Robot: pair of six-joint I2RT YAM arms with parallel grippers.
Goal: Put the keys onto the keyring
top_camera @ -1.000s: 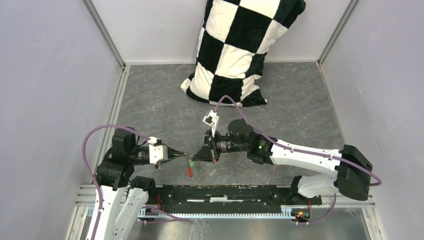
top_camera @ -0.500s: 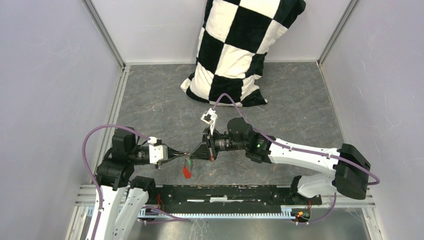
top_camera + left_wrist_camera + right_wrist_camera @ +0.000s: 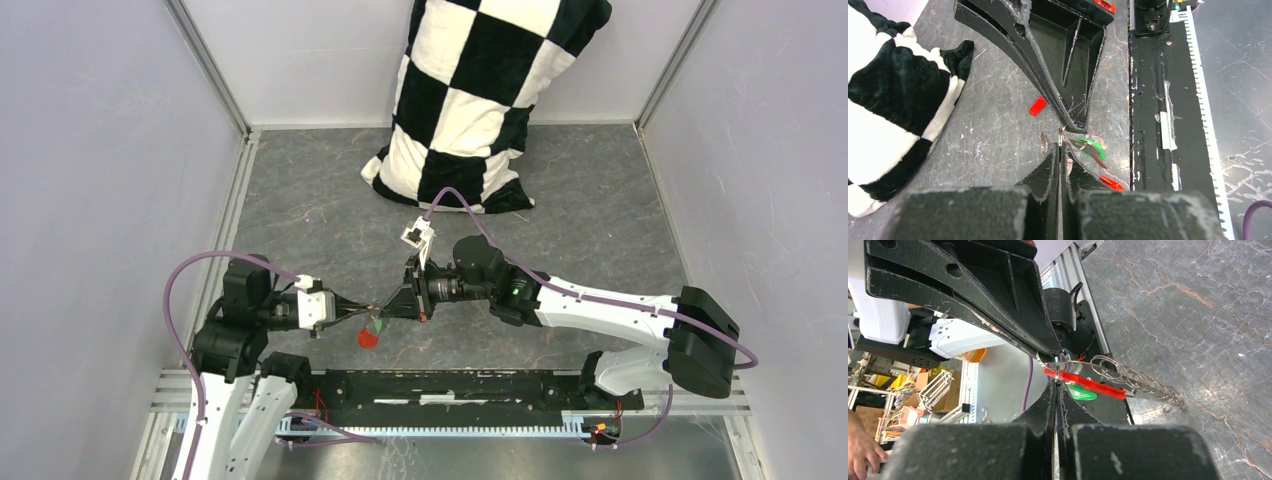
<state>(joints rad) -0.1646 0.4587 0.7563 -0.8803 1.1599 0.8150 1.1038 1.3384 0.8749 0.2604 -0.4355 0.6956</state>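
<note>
My left gripper [image 3: 377, 313] and right gripper [image 3: 389, 309] meet tip to tip above the grey floor near the front rail. Both are shut on the thin silver wire of the keyring [image 3: 1062, 134]. In the right wrist view the same wire [image 3: 1055, 361] sits pinched at my right gripper [image 3: 1055, 383]. The keyring's red fob [image 3: 369, 338] dangles below the tips and shows as a long red strip [image 3: 1090, 383]. The green-headed key [image 3: 1094, 149] hangs beside it; I cannot tell whether it is threaded on the wire. A small red-headed key [image 3: 1038, 106] lies on the floor under the right fingers.
A black-and-white checkered pillow [image 3: 470, 100] leans against the back wall. The black toothed rail [image 3: 450, 385] runs along the near edge just below the grippers. Grey walls close in both sides. Purple cables loop off both wrists.
The right gripper has closed the small gap and now touches the left tips. The red fob has swung left and slightly up from under the tips.
</note>
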